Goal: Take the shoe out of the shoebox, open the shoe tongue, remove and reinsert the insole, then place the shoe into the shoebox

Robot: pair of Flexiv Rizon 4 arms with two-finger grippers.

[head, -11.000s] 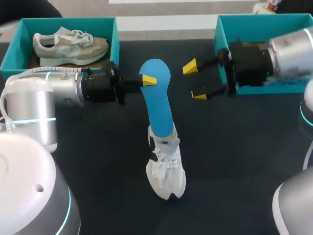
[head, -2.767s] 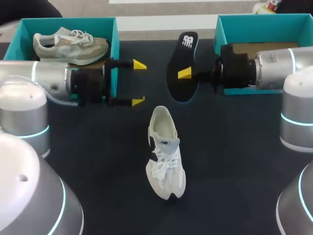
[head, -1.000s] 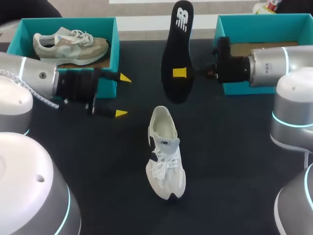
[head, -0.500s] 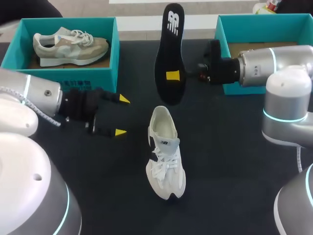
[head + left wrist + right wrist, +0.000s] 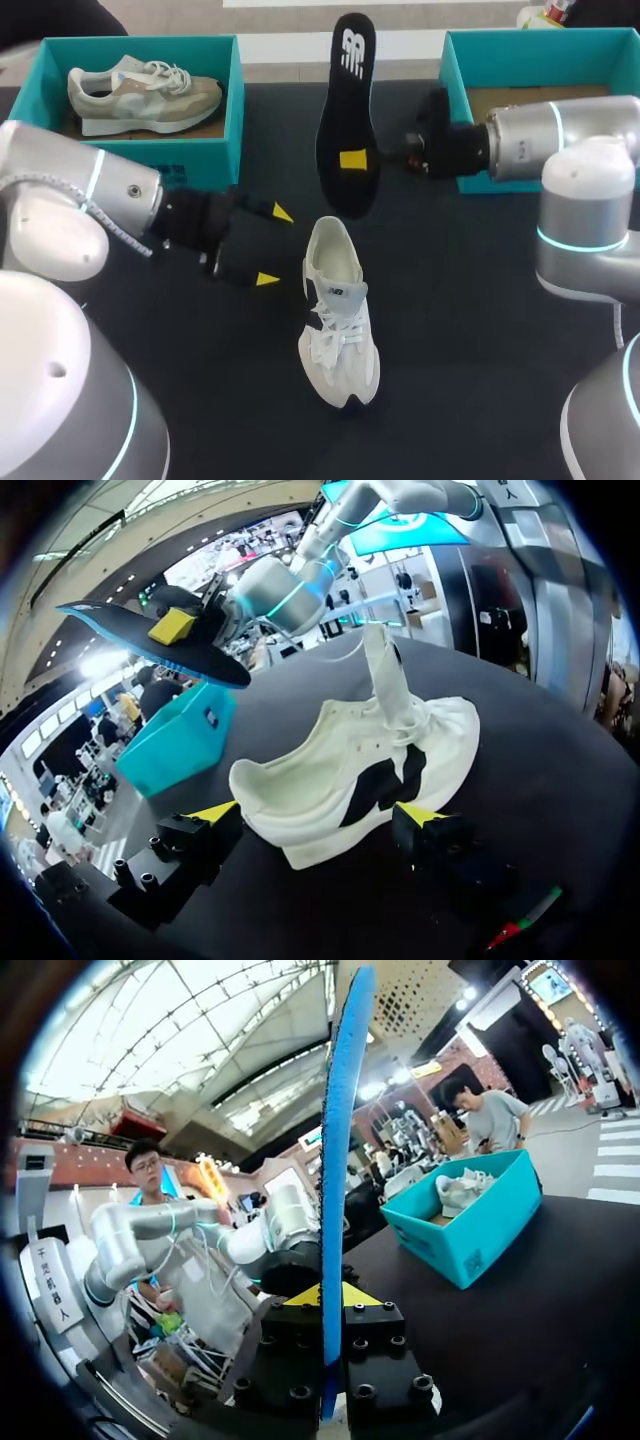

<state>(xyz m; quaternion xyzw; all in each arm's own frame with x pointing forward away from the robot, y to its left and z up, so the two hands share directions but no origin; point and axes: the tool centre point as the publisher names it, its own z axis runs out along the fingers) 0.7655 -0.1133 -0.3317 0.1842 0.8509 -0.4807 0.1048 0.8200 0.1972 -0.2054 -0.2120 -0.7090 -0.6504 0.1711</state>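
A white shoe (image 5: 338, 310) stands upright on the black table, heel toward the boxes, its mouth empty. The insole (image 5: 345, 120), black top side up, hangs in the air above and behind the heel, with my right gripper (image 5: 352, 158) shut on its edge. Seen edge-on in the right wrist view, the insole (image 5: 335, 1160) rises blue from between the right gripper (image 5: 325, 1295) fingers. My left gripper (image 5: 275, 246) is open just left of the heel. In the left wrist view the shoe (image 5: 350, 780) lies side-on right ahead of the left gripper (image 5: 318, 815), untouched.
A teal shoebox (image 5: 236, 100) at the back left holds a beige shoe (image 5: 140, 95). A second teal shoebox (image 5: 447, 60) stands at the back right behind my right arm. That back-left box (image 5: 470, 1225) also shows in the right wrist view.
My left gripper has moved right and forward, up to the white shoe's heel, staying open. The right arm has carried the insole slightly left and steadied it.
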